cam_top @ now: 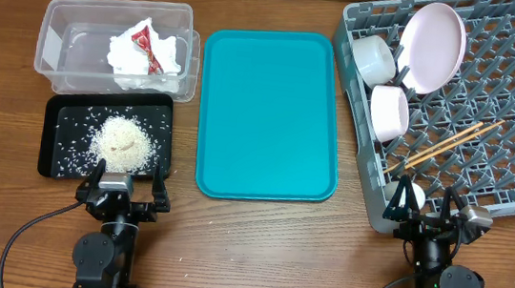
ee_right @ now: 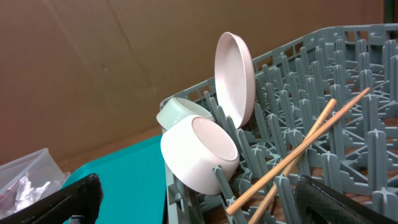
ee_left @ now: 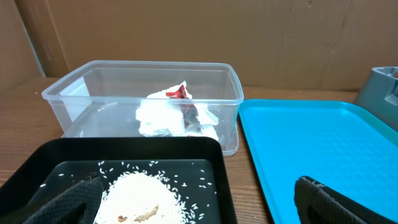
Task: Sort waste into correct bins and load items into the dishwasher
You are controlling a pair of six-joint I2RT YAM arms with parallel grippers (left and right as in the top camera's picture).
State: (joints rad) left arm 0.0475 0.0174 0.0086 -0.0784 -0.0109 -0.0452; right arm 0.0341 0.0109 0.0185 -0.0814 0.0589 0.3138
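A crumpled white napkin (cam_top: 146, 63) (ee_left: 163, 116) and a red-and-silver wrapper (cam_top: 144, 40) (ee_left: 184, 94) lie in the clear tub (cam_top: 57, 41) (ee_left: 93, 87). Loose rice (cam_top: 123, 142) (ee_left: 146, 194) is heaped in the black tray (cam_top: 56, 159) (ee_left: 214, 158). The grey dish rack (cam_top: 514, 123) (ee_right: 354, 81) holds a pink plate (cam_top: 433, 45) (ee_right: 235, 74) on edge, two white bowls (cam_top: 374, 60) (cam_top: 389, 112) (ee_right: 198, 152), crossed chopsticks (cam_top: 444, 146) (ee_right: 305, 146) and a small cup (cam_top: 412, 194). My left gripper (cam_top: 125, 189) (ee_left: 199, 205) is open at the black tray's near edge. My right gripper (cam_top: 422, 208) (ee_right: 199, 205) is open at the rack's near corner, holding nothing.
A teal serving tray (cam_top: 268, 116) (ee_left: 311, 137) (ee_right: 118, 180) lies between the bins and the rack. Brown cardboard walls stand behind the table. Bare wooden tabletop shows in front of the teal tray, between the two arms.
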